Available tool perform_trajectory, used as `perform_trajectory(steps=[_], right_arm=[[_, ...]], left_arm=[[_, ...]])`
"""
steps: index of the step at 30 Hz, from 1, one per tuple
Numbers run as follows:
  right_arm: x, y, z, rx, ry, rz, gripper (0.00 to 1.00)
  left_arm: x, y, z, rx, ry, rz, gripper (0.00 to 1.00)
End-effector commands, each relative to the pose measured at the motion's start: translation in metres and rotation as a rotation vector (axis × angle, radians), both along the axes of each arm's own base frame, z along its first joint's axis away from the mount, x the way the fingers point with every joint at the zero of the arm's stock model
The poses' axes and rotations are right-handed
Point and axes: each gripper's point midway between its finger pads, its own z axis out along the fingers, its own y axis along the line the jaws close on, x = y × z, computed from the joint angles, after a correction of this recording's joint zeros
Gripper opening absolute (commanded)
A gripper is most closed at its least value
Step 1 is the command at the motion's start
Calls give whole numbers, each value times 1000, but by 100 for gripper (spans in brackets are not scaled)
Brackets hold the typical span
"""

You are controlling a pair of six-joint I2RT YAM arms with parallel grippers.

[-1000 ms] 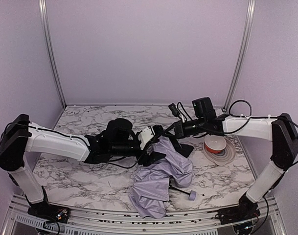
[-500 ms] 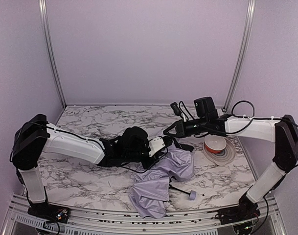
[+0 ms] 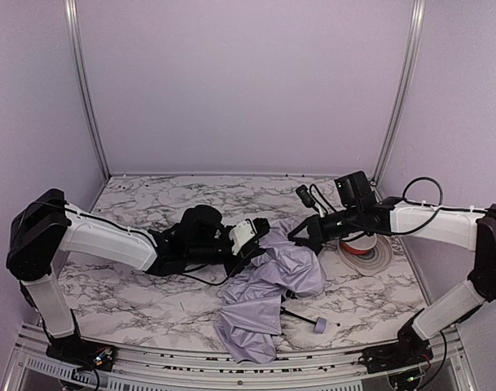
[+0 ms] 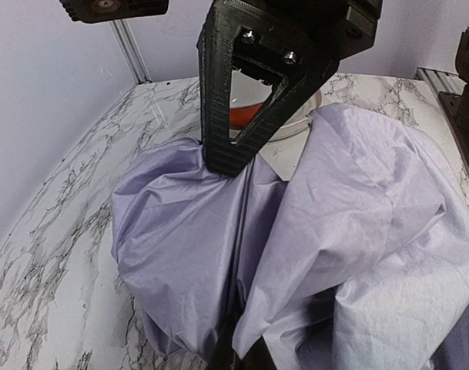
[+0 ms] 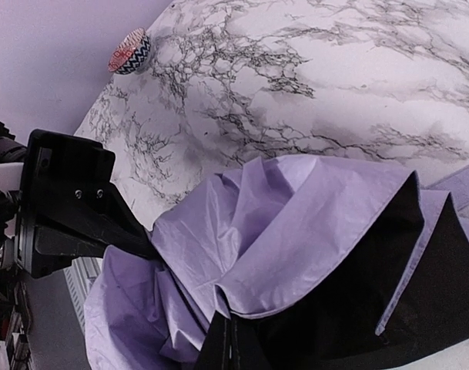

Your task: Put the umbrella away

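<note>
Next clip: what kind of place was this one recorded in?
Most likely an enclosed robot test cell in a lab, not a home: plain lavender walls between aluminium posts, a marble-patterned tabletop, and the left arm and right arm reaching onto an umbrella.

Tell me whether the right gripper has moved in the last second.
Yes. In the top view the right gripper, shut on the umbrella, has shifted right and toward the near edge, ending closer to the bowl.
</note>
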Motion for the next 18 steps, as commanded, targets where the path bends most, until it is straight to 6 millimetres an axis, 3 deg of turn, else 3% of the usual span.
perform_trajectory(steps=[1, 4, 8, 10, 14, 18], right_arm=[[12, -29, -5, -125, -33, -61, 14], [12, -39, 8, -173, -93, -76, 51], [-15, -24, 27, -34, -108, 50, 76], [-32, -15, 21, 38, -57, 127, 97], [-35, -12, -1, 14, -28, 117, 99], [-50, 7, -4, -66, -111, 187, 86]], left_arm=[[0, 31, -66, 138, 147, 54, 0], [-1, 39, -80, 157, 170, 66, 0], [-1, 36, -82, 153, 163, 50, 0], [-1, 33, -81, 143, 158, 44, 0], [2, 29, -81, 132, 165, 37, 0], [2, 31, -87, 137, 189, 48, 0]])
